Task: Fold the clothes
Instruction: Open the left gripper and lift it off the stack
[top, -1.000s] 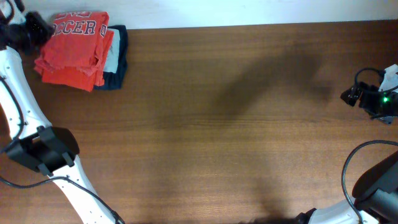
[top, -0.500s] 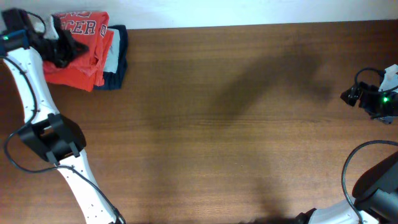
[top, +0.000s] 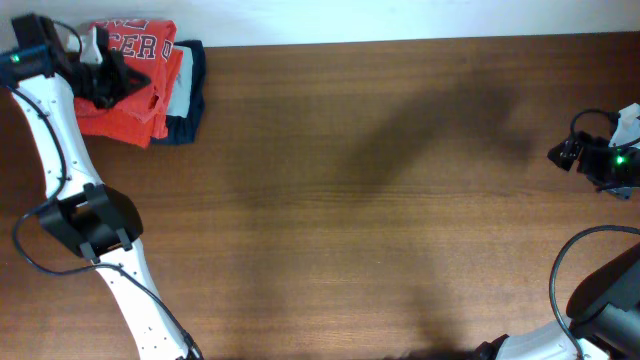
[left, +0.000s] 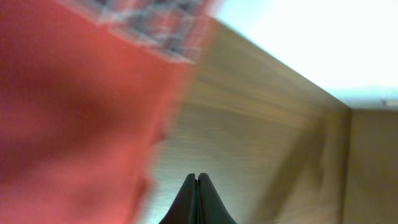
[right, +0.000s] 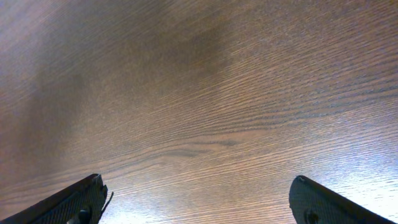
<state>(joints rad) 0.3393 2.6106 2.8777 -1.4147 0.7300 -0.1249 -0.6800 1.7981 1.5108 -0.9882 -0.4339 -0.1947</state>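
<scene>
T-shirt (top: 150, 45) beneath left hand (left: 198, 179); hand pinched closed.

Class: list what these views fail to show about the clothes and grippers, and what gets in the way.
Left wrist: T-shirt is a blurred red mass; folds cannot be made out.
Overhead: left gripper covers the first letters of the lettering.
Overhead: navy and grey garments lie mostly under the T-shirt.
Right wrist: right gripper has its fingers cut off by the bottom edge.
</scene>
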